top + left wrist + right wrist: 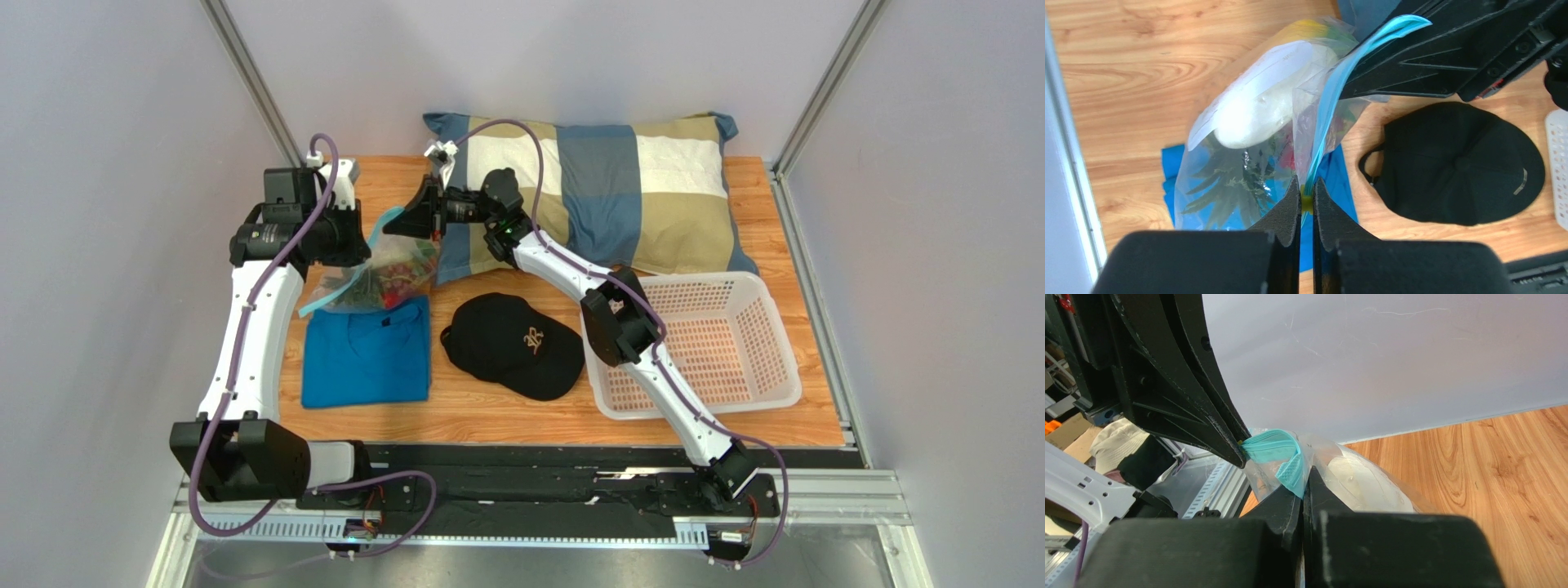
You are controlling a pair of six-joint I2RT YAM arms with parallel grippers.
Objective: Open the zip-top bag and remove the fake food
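Teal zip strip [1332, 107] is the part to work, and both grippers are on it. L gripper [1307, 197] is pinched tight near the middle of the strip, R gripper [1303, 485] is clamped nearer one end. The bag [390, 263] hangs in the air betw them, over the shirt's [366, 355] far edge, near the pillow [613, 184]. Food [399, 279] is all inside; white veg [1257, 116] and pineapple leaves [1226, 184] show thru the film. Mouth looks sealed or barely parted, can't tell which.

My read on doing this step well:
- Each side should hold one lip only, not both layers, else pulling just stretches the plastic.
- Pull apart slow and level, perp to the strip, so the zip peels instead of slipping from the pads.
- Hold the mouth up so nothing spills early.
- Thin film may slide or tear, so go easy on force
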